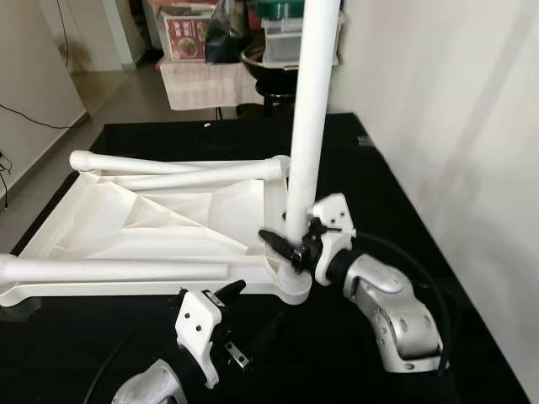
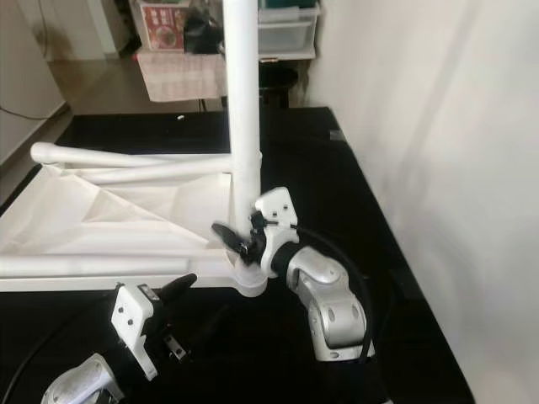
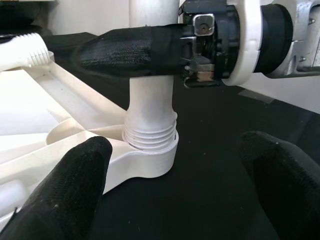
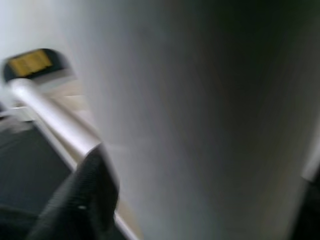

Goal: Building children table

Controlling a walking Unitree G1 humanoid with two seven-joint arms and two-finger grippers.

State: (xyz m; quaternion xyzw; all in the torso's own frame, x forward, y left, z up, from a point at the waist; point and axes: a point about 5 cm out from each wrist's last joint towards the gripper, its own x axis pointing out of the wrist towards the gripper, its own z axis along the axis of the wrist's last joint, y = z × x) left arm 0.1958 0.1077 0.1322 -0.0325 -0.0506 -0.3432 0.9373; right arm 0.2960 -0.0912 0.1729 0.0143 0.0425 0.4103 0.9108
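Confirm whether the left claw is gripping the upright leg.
No: the left claw hangs open short of the upright leg, which the right claw is open around.

No readable words anywhere. The red-and-white box point(image 1: 187, 35) at the back carries printing, but it's too small and blurred to make out. The yellow label point(image 4: 30, 62) in the right wrist view is smeared too.
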